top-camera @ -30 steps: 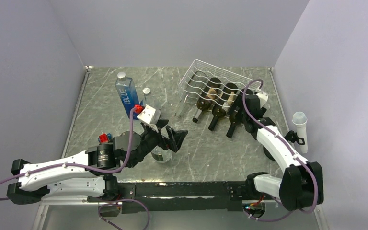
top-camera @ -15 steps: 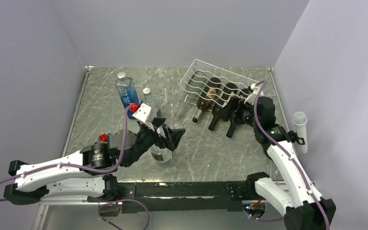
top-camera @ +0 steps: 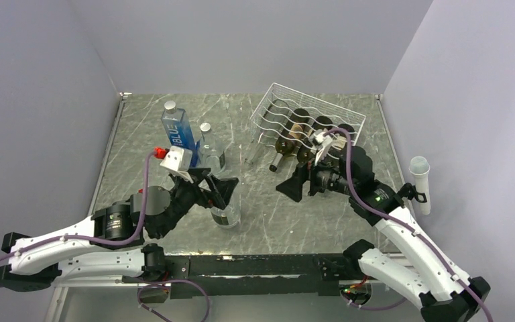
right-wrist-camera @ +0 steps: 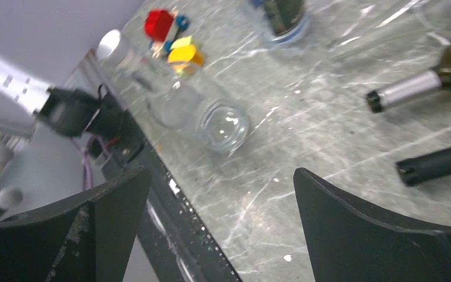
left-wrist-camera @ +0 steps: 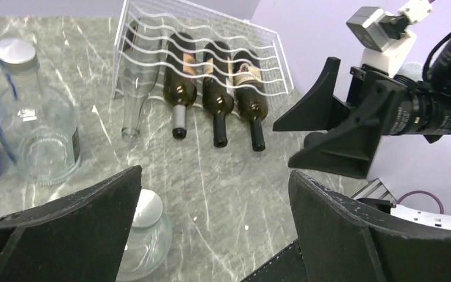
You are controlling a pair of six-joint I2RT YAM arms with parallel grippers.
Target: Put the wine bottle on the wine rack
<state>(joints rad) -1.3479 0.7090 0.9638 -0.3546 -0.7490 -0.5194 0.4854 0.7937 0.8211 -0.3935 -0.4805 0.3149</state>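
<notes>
Table [top-camera: 141, 194] first: a grey marble-look slab with plain walls on three sides. Wine rack [top-camera: 276, 107], white wire and sloped, sits up around 1 o'clock on it in the top view. Right claw [top-camera: 300, 184] hangs just off the rack's 6 o'clock end, jaws spread wide with nothing in them. Left claw [top-camera: 221, 188] is closer to 7 o'clock of the table, also gaping and holding nothing. Three dark wine bottles [left-wrist-camera: 216, 94] lie side by side in the rack's grooves, necks poking out toward 6 o'clock. A clear bottle [left-wrist-camera: 136, 82] lies in the groove on their 9 o'clock side. Over at 11 o'clock a blue bottle [top-camera: 178, 134] stands upright. A round clear bottle [top-camera: 209, 147] stands just beside it at its 3 o'clock. There is another clear glass bottle [top-camera: 226, 216], down by the left claw's fingers.
</notes>
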